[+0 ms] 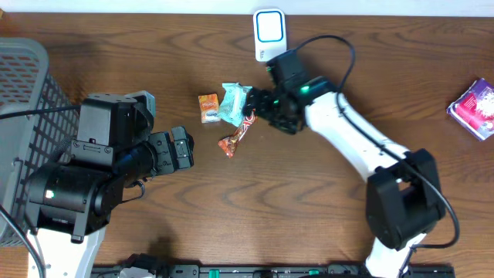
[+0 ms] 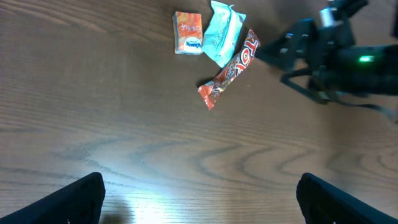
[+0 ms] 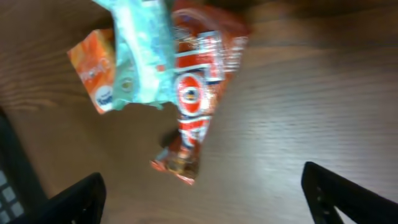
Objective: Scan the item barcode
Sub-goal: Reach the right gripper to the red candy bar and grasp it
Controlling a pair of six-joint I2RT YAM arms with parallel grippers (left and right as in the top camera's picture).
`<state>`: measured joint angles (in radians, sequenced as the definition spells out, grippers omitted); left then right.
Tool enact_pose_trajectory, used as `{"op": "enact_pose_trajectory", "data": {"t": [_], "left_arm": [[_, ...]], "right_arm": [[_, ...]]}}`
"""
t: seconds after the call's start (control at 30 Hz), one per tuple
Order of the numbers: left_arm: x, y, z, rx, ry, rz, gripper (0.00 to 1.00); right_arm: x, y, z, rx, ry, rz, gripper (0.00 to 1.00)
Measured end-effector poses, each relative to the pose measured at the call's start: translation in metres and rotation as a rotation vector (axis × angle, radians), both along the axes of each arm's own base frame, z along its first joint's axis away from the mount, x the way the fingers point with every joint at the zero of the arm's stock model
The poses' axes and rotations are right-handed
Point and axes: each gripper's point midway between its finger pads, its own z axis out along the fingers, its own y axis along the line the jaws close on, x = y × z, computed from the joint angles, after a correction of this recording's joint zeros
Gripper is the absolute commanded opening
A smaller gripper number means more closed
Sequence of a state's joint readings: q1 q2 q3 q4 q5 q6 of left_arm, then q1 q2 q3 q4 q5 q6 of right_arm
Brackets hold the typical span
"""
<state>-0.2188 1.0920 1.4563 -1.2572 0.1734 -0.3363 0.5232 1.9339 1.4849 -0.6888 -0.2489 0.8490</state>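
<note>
Two grippers are standing open and empty. Your right gripper (image 1: 261,110) is hovering at the upper end of the red candy bar (image 1: 235,137), likely the item to scan. That bar is lying on the table (image 1: 309,224), its long axis slanting away toward your left gripper (image 1: 187,150), which is sitting farther off. One teal packet (image 1: 234,104) is overlapping the bar's upper end, one orange packet (image 1: 208,108) is lying just beside it, one purple packet (image 1: 475,108) is sitting well apart, and one white scanner (image 1: 268,32) is standing just behind the right arm.

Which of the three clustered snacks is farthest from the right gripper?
The small orange box; the teal packet and red bar both lie nearer the right gripper.
</note>
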Motion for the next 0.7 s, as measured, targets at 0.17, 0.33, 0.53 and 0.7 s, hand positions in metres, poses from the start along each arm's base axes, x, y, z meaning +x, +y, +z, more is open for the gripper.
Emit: {"op": "enact_pose_trajectory", "data": {"t": [0.17, 0.33, 0.53, 0.7], "left_arm": [[0.000, 0.000, 0.000, 0.000, 0.000, 0.000, 0.98], [0.000, 0.000, 0.000, 0.000, 0.000, 0.000, 0.98], [0.000, 0.000, 0.000, 0.000, 0.000, 0.000, 0.98], [0.000, 0.000, 0.000, 0.000, 0.000, 0.000, 0.98]], "right_arm": [[-0.007, 0.017, -0.031, -0.030, 0.051, -0.047, 0.83], [-0.001, 0.023, -0.061, -0.035, 0.081, -0.081, 0.81], [-0.004, 0.030, -0.078, -0.016, 0.122, -0.078, 0.06], [-0.011, 0.027, -0.083, -0.028, 0.161, -0.077, 0.01]]}}
